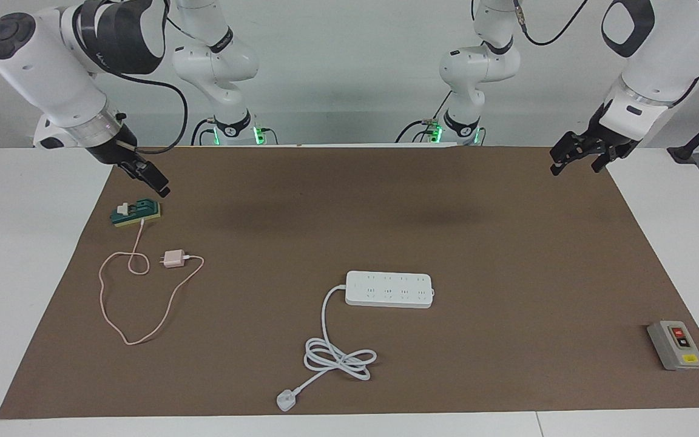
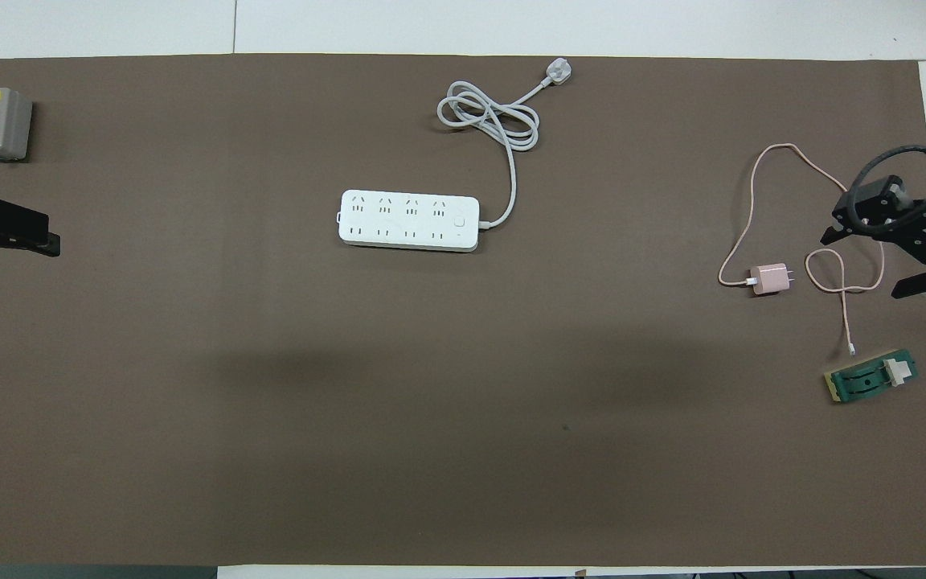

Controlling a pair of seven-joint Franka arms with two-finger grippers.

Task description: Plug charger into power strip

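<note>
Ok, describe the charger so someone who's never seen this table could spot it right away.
On the brown mat, look toward the right arm's end. There, slightly farther from the robots than the green block, lies the charger: a small pale pink cube with metal prongs. Its thin pink cable loops beside it, unlike the big white power strip mid-table.

I count one charger [image 1: 173, 259] with its cable, one power strip [image 1: 389, 289] with its coiled cord, one green block [image 1: 136, 213], one grey switch box [image 1: 675, 345], on one brown mat [image 1: 507, 243].
</note>
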